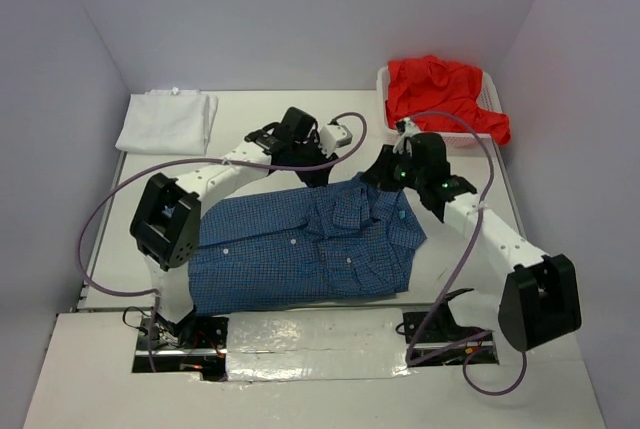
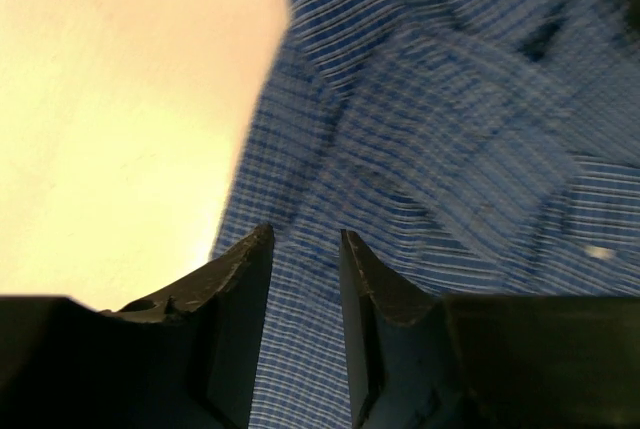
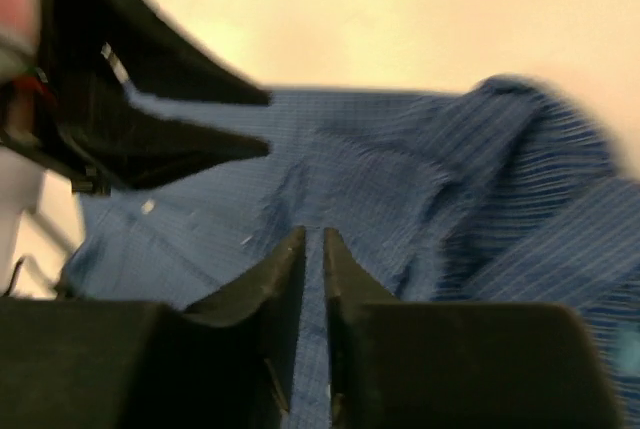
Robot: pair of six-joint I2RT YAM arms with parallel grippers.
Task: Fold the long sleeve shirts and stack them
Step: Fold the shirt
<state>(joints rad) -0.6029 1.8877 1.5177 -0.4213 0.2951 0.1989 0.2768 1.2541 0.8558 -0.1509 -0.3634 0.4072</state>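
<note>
The blue checked shirt (image 1: 300, 249) lies spread on the table, its collar end rumpled at the right. My left gripper (image 1: 318, 171) hangs over the shirt's far edge; in the left wrist view (image 2: 305, 237) its jaws stand apart with the blue shirt (image 2: 450, 109) showing through the gap. My right gripper (image 1: 382, 177) is at the shirt's far right corner; in the right wrist view (image 3: 312, 236) its jaws are nearly together with a strip of blue shirt (image 3: 400, 179) between them. The left gripper (image 3: 268, 121) shows there too. A folded white shirt (image 1: 165, 121) lies far left. A red shirt (image 1: 445, 94) fills the basket.
The white mesh basket (image 1: 383, 79) stands at the far right corner against the wall. Purple cables loop beside both arms. Walls close in the left, back and right. Bare table (image 2: 120, 99) lies beyond the shirt's far edge.
</note>
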